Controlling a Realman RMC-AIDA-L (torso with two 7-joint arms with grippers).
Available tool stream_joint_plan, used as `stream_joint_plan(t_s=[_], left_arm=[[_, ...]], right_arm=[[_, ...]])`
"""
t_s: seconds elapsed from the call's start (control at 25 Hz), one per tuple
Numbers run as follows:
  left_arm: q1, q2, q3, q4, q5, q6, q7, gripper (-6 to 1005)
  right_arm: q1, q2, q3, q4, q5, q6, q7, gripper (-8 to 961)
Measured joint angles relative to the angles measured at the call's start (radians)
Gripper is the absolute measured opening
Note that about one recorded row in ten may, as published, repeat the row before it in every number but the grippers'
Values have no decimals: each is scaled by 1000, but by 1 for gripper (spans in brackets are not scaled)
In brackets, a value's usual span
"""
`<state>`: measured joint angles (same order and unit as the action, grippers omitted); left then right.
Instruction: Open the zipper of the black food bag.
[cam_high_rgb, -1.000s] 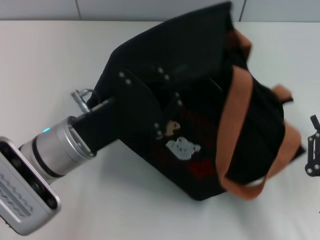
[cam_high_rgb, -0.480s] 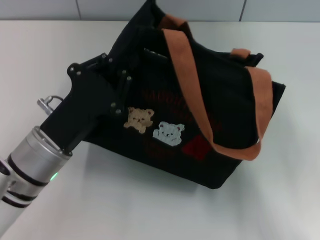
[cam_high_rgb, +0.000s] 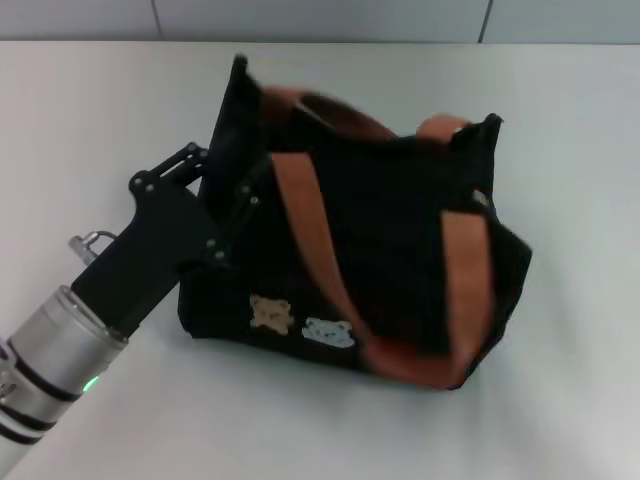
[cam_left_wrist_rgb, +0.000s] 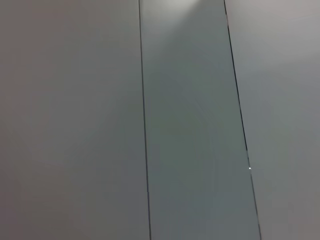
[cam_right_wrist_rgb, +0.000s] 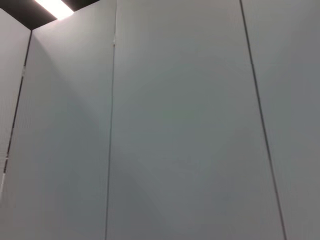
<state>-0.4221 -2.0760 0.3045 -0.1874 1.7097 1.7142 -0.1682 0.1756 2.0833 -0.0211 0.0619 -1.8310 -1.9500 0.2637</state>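
Note:
The black food bag stands on the white table in the head view, its rust-brown strap handles draped over its top and two bear patches low on the near side. My left gripper reaches in from the lower left and is opening around the fabric at the bag's left end, which stands pulled up. The zipper is hidden among the black fabric and straps. My right gripper is out of view. Both wrist views show grey wall panels, the right one also a ceiling light.
The white table stretches all round the bag. A grey panelled wall runs along the table's far edge. My left arm's silver wrist lies over the table's near left corner.
The bag has swung round and tipped upright, so the bear patches moved from its middle down to its near lower side. My left gripper stayed at the bag's left end. The right gripper left the view.

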Motion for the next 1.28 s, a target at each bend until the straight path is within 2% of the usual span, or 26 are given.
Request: stream_joint_plan(t_s=[0.2, 0.48, 0.6, 0.68, 0.8, 1.0, 1.12, 1.28], left_arm=[[58, 1, 18, 75, 2, 56, 2, 461], [185, 9, 25, 276, -4, 210, -112, 628], [212, 11, 20, 370, -1, 244, -219, 699], [227, 15, 46, 430, 3, 260, -278, 740], [254, 24, 136, 524, 6, 286, -348, 801], [260, 53, 394, 643, 16, 294, -501, 819], [220, 57, 531, 661, 34, 290, -560, 818], [169, 33, 549, 662, 105, 281, -578, 816]], right_arm=[[4, -2, -7, -1, -12, -6, 4, 664], [21, -3, -61, -103, -21, -32, 166, 679], [39, -4, -83, -158, -23, -40, 251, 686], [56, -4, -135, -217, -24, -45, 326, 691], [81, -4, -299, -346, -25, -57, 467, 713], [85, -3, -577, -528, -27, -96, 552, 805], [90, -3, -657, -575, -55, -100, 579, 842], [116, -3, -669, -581, -114, -94, 594, 841]])
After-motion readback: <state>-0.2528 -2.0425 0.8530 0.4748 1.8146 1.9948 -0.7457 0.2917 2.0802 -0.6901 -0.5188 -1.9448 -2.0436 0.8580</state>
